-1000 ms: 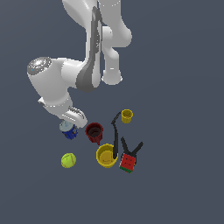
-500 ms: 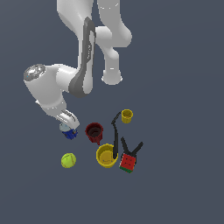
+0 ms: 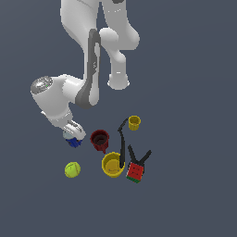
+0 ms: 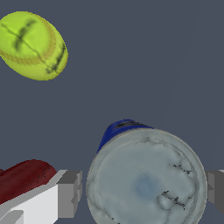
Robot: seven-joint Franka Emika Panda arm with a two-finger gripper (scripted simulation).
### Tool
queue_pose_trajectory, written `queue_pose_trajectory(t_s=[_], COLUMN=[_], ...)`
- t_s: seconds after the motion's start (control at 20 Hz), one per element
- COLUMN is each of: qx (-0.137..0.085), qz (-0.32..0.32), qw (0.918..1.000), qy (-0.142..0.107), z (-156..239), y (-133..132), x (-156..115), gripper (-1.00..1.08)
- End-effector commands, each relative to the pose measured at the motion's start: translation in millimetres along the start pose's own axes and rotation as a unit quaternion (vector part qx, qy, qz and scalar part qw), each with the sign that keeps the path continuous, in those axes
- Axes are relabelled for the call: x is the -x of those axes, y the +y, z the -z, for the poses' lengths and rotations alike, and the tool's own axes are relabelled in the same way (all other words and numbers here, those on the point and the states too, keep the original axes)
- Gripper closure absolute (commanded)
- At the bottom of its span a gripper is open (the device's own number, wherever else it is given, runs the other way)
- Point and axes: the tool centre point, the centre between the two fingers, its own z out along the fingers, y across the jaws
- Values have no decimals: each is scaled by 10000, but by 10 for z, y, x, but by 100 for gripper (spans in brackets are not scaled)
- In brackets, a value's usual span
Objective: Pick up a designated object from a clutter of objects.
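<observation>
Straddling blue can, end effector spread apart, red mug beside, ball near

Blue can between end effector fingers; yellow-green ball apart.

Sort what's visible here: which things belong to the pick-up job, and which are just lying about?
Job:
- blue can, silver-grey lid, between the fingers
- end effector, down at the can

Lying about:
- dark red mug
- yellow bowl
- small yellow cup
- yellow-green ball
- red cube
- black tools
</observation>
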Motion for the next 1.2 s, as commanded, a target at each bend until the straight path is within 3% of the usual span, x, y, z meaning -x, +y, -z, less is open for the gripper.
queue_pose_trajectory(t_s=[0.0, 0.3, 0.35, 1.15], qx=[1, 1, 1, -3], qz=[-4, -6, -6, -7], qw=[10000, 10000, 10000, 10000], qy=[0, 1, 1, -1], z=[-116, -220, -220, -149], y=[4, 3, 3, -54], x=[2, -8, -8, 52], gripper=[-92, -92, 108, 108])
